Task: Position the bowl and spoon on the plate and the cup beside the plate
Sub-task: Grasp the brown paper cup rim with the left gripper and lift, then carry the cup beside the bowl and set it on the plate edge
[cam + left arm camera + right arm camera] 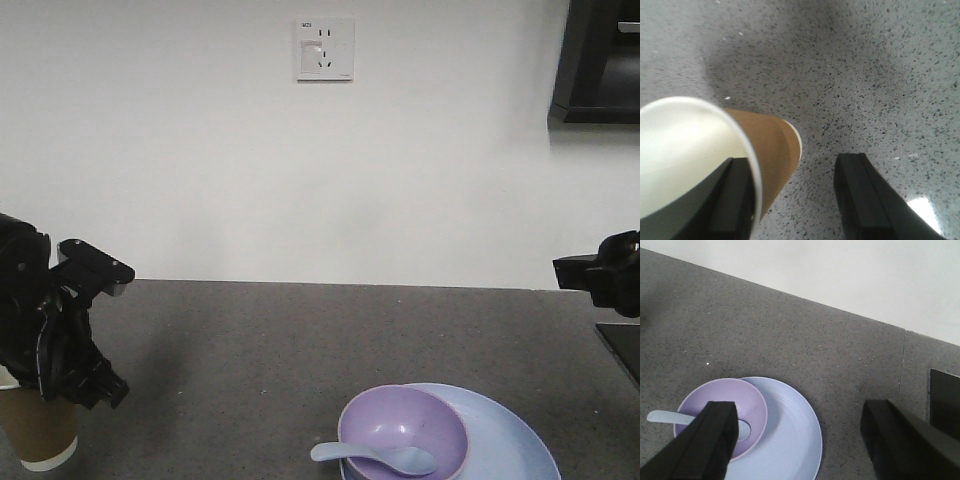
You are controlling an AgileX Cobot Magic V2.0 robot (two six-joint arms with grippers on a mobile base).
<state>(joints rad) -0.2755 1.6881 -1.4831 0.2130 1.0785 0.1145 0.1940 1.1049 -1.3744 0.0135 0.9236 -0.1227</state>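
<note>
Left gripper (794,167): jaws are seen set wide. One finger (732,200) is placed over the white mouth of the brown paper cup (772,150); the other is held outside, apart from the cup wall. No squeeze on the wall is seen. From the front the cup is found upright at the near-left of the speckled grey countertop (790,325), directly beneath this gripper.

Right gripper (800,410): jaws are spread wide, nothing is held. It is kept above the counter's right side.

The lavender bowl (740,397) is seated on the left part of the light blue plate (790,440), near the front edge of the counter and well apart from the cup. The pale spoon (375,457) is laid in the bowl, scoop inside, handle projecting over the rim toward the left.

Edges: the counter is bounded at the back by a white wall (200,150) carrying a socket (325,48). A seam (902,365) is noted in the counter at the right, and a dark flat panel (945,400) beyond it. Bare countertop is seen between cup and plate.
</note>
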